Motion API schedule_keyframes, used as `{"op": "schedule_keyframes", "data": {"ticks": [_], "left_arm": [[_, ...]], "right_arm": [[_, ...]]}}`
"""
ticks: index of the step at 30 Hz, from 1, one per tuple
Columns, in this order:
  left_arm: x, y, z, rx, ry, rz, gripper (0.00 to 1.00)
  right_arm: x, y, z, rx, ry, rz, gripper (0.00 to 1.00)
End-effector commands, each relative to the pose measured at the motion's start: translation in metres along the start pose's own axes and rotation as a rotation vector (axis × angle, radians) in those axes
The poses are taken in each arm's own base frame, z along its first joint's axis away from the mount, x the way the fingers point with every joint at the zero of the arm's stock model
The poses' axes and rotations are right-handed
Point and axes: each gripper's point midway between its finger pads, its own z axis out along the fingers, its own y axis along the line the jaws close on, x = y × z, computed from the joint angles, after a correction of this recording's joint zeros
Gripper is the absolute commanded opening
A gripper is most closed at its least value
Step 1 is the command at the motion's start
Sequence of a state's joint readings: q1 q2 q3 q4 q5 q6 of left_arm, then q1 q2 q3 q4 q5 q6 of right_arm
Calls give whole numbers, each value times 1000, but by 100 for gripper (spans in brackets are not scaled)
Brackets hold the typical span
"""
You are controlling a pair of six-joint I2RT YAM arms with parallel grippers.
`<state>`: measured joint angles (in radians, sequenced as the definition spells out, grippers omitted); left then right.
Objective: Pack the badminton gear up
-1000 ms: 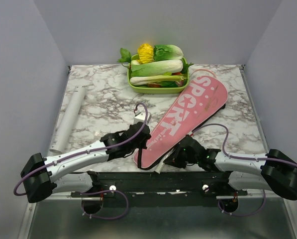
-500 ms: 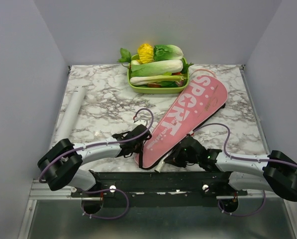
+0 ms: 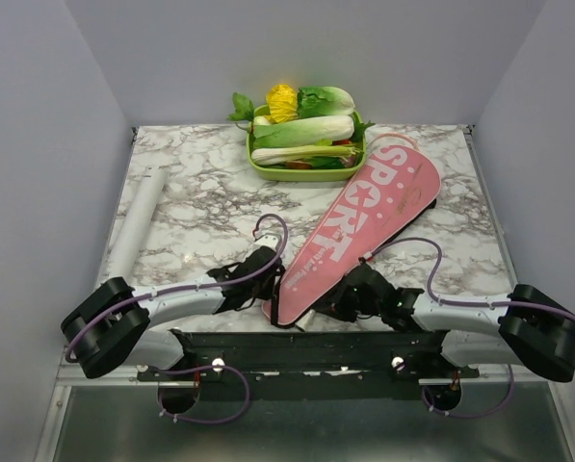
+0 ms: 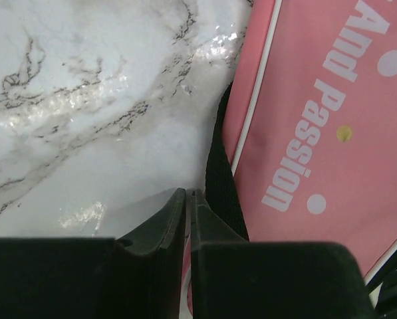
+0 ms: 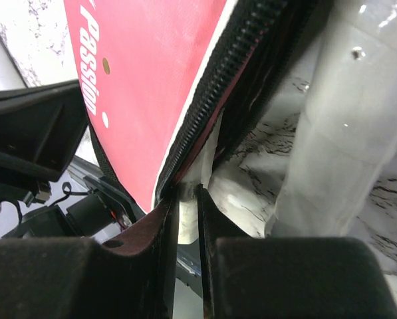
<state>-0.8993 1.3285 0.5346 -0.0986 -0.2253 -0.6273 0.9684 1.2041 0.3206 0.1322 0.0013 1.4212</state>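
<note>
The pink cover bag (image 3: 364,217) with white lettering lies slantwise on the marble table, narrow end toward the arms. My left gripper (image 3: 271,282) is at the left edge of that end, by the black trim (image 4: 219,159). Its jaws (image 4: 187,194) are pressed together, with pink fabric showing in the slit. My right gripper (image 3: 333,306) is at the open zipper (image 5: 218,80) on the bag's right edge. It is shut (image 5: 188,189) on that edge, beside a pale racket handle (image 5: 189,222). A second pale handle (image 5: 338,133) lies beside it. The long white tube (image 3: 133,226) lies at the far left.
A green tray (image 3: 268,171) heaped with vegetables stands at the back centre, touching the bag's wide end. Grey walls close in the table on both sides. The black rail of the arm bases (image 3: 297,348) runs along the near edge.
The left arm's elbow has swung inward and its forearm has dropped lower. Its gripper stays at the bag's narrow end. The right gripper has barely moved.
</note>
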Motion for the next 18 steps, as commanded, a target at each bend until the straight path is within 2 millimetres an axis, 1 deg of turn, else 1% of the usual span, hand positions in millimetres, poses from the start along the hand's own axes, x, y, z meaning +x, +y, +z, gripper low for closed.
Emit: {"op": "schedule_keyframes", "data": {"ticks": [1,2,4,5,6,8,10,11,12,13,14,15,16,17,18], "left_arm": [[32,-8,-12,81,90,-34,15],[35,-8,-13,84,93,-39,15],[39,-9,-14,93,100,-41,14],[43,-9,-14,94,107,-37,15],[44,-10,-14,98,109,-41,14],[50,-15,-14,116,118,-36,14],[51,-19,-14,127,116,-40,14],[52,-21,-15,136,119,-39,14],[54,-26,-15,150,123,-33,14],[56,-27,-15,153,128,-37,14],[57,-30,-16,161,129,-33,14],[58,-32,-16,163,129,-28,14],[59,-34,-17,166,130,-33,13],[60,-34,-17,167,130,-32,13],[61,-36,-18,174,132,-34,13]], "right_arm": [[-19,-7,10,12,-118,1,23],[-20,-9,11,11,-124,2,23],[-25,-6,13,-9,-156,2,23],[-26,-9,13,-10,-164,1,23],[-29,-4,14,-33,-185,3,23],[-33,-5,15,-43,-207,0,24],[-39,0,17,-68,-237,-9,24],[-40,2,18,-79,-247,-15,24],[-44,10,18,-113,-266,-22,24],[-45,13,19,-129,-273,-33,24],[-45,12,23,-126,-273,-43,24],[-46,20,24,-158,-280,-41,24],[-46,22,25,-172,-281,-44,24],[-45,18,30,-165,-278,-53,24],[-46,30,30,-214,-284,-51,25]]}}
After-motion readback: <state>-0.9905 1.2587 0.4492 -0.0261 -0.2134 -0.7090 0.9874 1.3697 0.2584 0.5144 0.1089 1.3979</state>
